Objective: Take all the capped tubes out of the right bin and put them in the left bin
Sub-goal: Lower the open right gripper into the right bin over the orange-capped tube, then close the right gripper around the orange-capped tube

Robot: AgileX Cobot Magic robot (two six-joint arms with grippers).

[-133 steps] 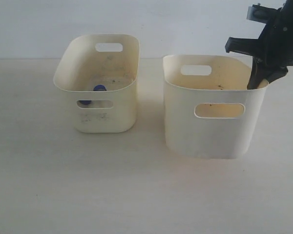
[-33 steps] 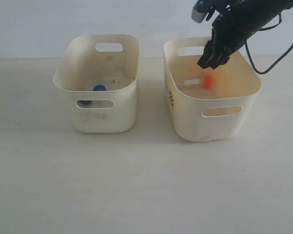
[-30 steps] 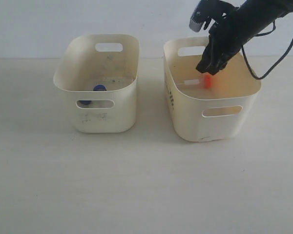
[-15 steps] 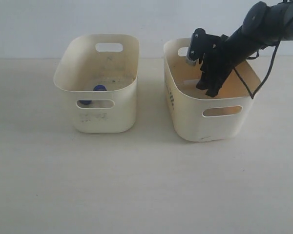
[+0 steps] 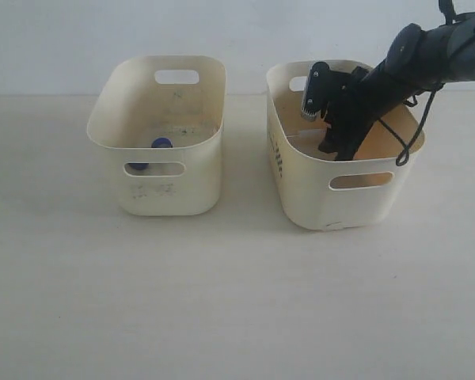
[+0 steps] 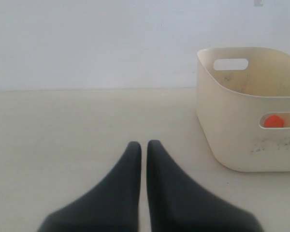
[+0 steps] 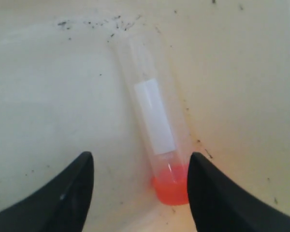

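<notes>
Right gripper [image 7: 140, 162] lowered into the right bin [image 5: 301, 202], fingers spread either side of a capped tube [image 7: 154, 121].
The tube is clear, smooth plastic with an orange-red cap and a plain white label, lying flat on the bin's speckled, yellowish floor. Both bins are rounded cream plastic tubs with cutout handles; dark marks on the right bin's side wall are too small to read. The smudged left bin [image 5: 170, 198] holds blue caps [image 5: 161, 143] and an orange cap [image 6: 273, 121]. The left gripper [image 6: 144, 145] rests with its fingers pressed together.

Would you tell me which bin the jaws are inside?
The right bin, yellowish inside with dark side marks; the left bin has a smudged front.
</notes>
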